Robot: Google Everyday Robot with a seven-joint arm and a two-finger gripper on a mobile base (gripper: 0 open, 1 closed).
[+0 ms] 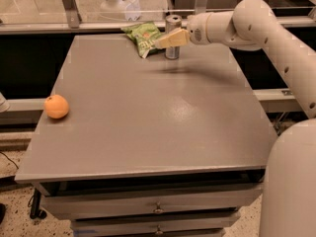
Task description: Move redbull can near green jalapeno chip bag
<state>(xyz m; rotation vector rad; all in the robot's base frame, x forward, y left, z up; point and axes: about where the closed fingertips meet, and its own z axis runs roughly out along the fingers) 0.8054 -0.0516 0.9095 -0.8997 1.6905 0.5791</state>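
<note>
The redbull can point(172, 52) stands upright on the far part of the grey table point(148, 122), its silver top showing. The green jalapeno chip bag point(142, 35) lies just left of the can, close to it, at the table's back edge. My gripper point(171, 38) reaches in from the right and sits at the can's middle height, with its tan tip crossing in front of the can and pointing toward the bag. The part of the gripper behind the can is hidden.
An orange point(56, 106) lies near the table's left edge. My white arm point(256, 23) spans the back right corner. A glass partition and rail point(98, 23) run behind the table. Drawers point(158, 209) sit under the front edge.
</note>
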